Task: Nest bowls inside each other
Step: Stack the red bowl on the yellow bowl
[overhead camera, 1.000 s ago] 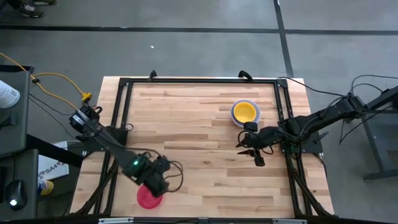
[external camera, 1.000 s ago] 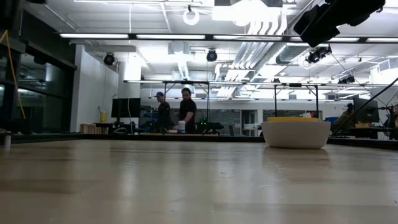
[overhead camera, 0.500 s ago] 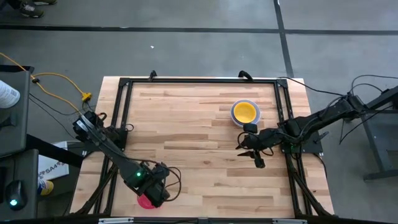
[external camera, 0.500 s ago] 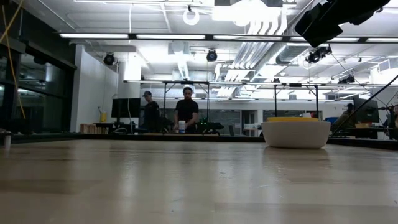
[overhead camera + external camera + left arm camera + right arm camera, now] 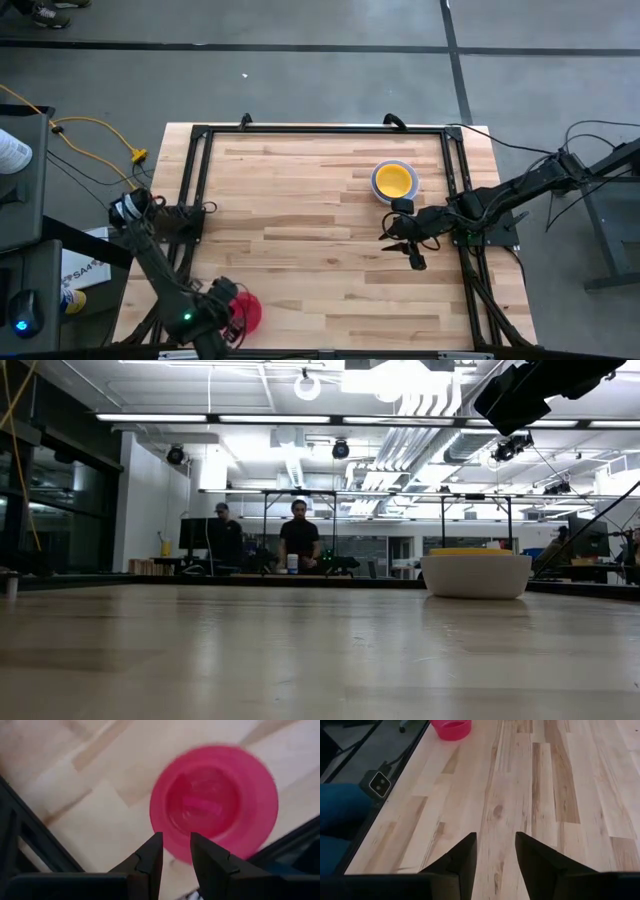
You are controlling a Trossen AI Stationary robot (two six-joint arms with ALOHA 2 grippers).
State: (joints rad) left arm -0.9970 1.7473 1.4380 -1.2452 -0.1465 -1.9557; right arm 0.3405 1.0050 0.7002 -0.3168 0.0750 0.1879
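A red bowl (image 5: 245,311) stands upright on its base near the table's near left corner; it also shows in the left wrist view (image 5: 215,810) and far off in the right wrist view (image 5: 452,727). My left gripper (image 5: 176,851) hangs above it, pointing down, its fingers open by a narrow gap over the bowl's rim and clear of it. A yellow bowl (image 5: 393,180) sits nested in a white bowl (image 5: 476,576) at the far right. My right gripper (image 5: 495,851) waits open just nearer than that stack (image 5: 402,240), holding nothing.
A black frame (image 5: 195,180) runs round the wooden table top. Bare boards (image 5: 320,230) lie between the red bowl and the nested stack. Something blue (image 5: 337,817) shows beyond the table's edge in the right wrist view. People stand far off in the room (image 5: 298,540).
My left gripper has swung from over the red bowl toward the table's near left corner, sinking a little and rolling about its own axis. The red bowl, half covered by the arm before, now shows almost whole. The gap between the fingers is unchanged.
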